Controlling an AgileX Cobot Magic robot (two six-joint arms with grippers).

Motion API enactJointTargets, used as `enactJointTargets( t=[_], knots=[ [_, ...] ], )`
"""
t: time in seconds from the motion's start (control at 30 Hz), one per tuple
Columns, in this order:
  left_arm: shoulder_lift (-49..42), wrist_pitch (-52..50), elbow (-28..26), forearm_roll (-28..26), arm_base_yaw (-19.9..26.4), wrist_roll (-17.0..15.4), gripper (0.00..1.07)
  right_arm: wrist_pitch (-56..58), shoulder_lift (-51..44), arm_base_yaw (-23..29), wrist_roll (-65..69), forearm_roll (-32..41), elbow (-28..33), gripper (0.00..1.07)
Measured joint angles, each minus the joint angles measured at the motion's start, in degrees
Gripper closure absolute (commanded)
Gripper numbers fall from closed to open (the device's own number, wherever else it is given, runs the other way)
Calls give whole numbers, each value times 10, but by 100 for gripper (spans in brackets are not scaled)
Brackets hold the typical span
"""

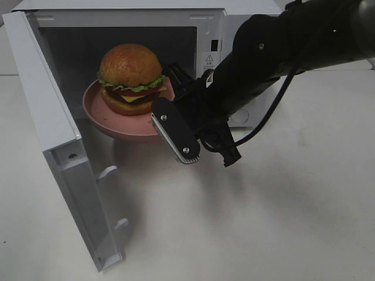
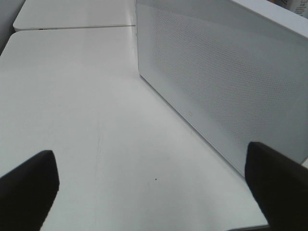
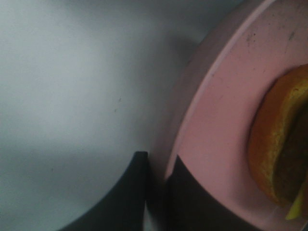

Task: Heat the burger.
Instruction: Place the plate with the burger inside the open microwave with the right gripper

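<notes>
Pink plate (image 1: 96, 108): one; my right claw (image 3: 158, 161) clamped on its rim.
Burger (image 1: 130, 76): one, on plate.
Left claw (image 2: 151, 173): fingers apart.

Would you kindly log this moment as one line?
right gripper: shut on pink plate | burger: on plate, at microwave mouth | door: open | left gripper: open

Burger (image 1: 130, 79): glossy golden-brown domed bun, green lettuce, red tomato, yellow cheese, dark patty. State: fully assembled, all layers stacked. Pose: upright, dome up. Location: resting on the round pink plate (image 1: 94, 105), in the opening of the microwave (image 1: 214, 23), far left.
</notes>
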Motion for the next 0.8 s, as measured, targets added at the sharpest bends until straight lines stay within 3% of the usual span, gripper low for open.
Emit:
enactJointTargets(
  t=[0.8],
  knots=[
    [0,0,0,0,0,0,6,45,110,0,143,-102,-159,107]
  ],
)
